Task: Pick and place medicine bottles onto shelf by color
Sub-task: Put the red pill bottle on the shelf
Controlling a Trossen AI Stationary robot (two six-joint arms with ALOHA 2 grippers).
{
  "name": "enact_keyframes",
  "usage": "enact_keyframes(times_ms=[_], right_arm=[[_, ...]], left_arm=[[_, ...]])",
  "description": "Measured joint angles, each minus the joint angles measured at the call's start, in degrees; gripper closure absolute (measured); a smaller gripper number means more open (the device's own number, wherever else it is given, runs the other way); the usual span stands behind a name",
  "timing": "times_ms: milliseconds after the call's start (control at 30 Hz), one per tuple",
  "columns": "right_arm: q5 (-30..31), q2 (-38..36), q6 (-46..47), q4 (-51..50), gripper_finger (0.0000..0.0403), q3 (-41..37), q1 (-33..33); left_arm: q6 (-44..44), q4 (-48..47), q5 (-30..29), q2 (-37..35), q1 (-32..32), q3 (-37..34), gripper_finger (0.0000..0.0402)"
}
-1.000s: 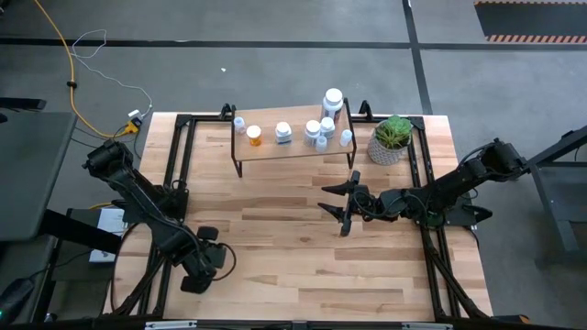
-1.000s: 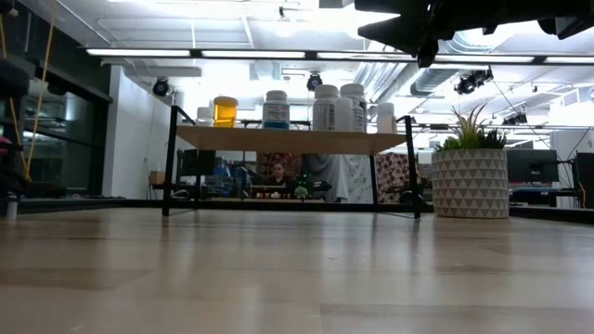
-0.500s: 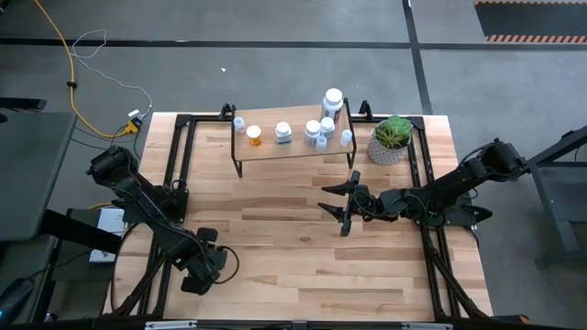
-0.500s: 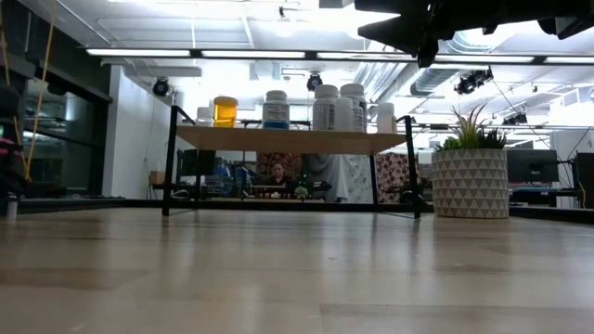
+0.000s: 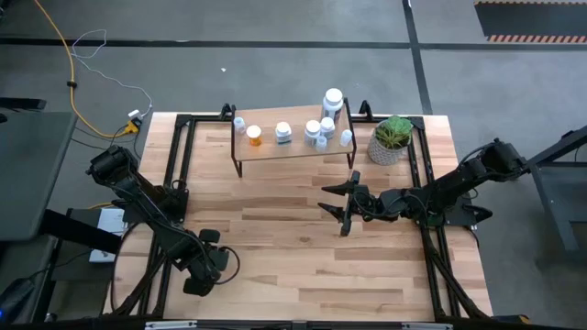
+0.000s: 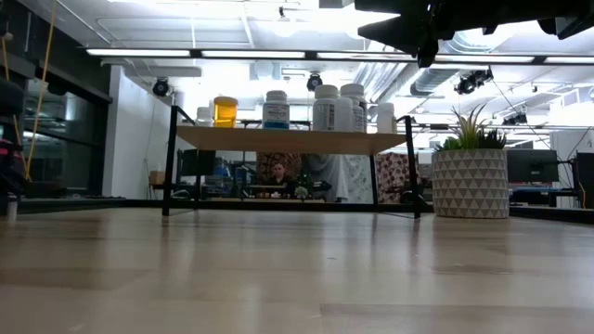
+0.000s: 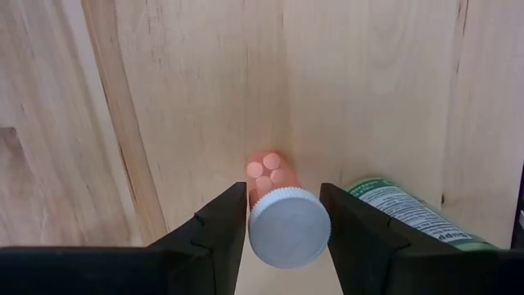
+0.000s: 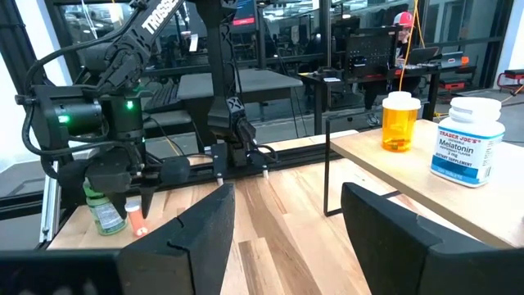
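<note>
While right gripper (image 5: 341,209) waits part open mid-table, left gripper (image 7: 283,220) straddles orange bottle (image 7: 282,221), green bottle (image 7: 409,215) beside.

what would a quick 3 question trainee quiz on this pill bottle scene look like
1. True or false: the left gripper has an orange bottle with a white cap between its fingers.
2. Which bottle lies right beside that orange bottle on the table? A. the green bottle B. the Melatonin bottle C. the orange bottle on the shelf
3. Fill in: the right gripper hangs open and empty in front of the ____.

Key: 1 true. 2 A; the Melatonin bottle and the other orange bottle stand on the shelf. 3 shelf.
</note>
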Motion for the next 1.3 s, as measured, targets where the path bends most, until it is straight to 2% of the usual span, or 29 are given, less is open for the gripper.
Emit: enact_keyframes(times_ms=[233,600,833,1000,1300], right_arm=[[-0.02,0.00,0.00,0.01,0.0187,0.00,0.01],[-0.02,0.00,0.00,0.02,0.0187,0.00,0.00],[-0.01,0.00,0.00,0.01,0.0187,0.00,0.00],[-0.02,0.00,-0.01,0.02,0.0187,0.00,0.01],[0.00,0.00,-0.02,0.70,0.0187,0.00,0.00]], left_arm=[[-0.01,-0.08,-1.07,0.00,0.00,0.00,0.0263],[-0.01,-0.29,-1.30,0.00,0.00,0.00,0.0296],[1.67,-0.86,0.18,-0.31,0.02,0.55,0.0295],[7.95,-4.75,-1.04,-0.35,1.91,5.51,0.0296],[22.54,-22.55,-15.16,-0.35,10.48,22.25,0.0295]])
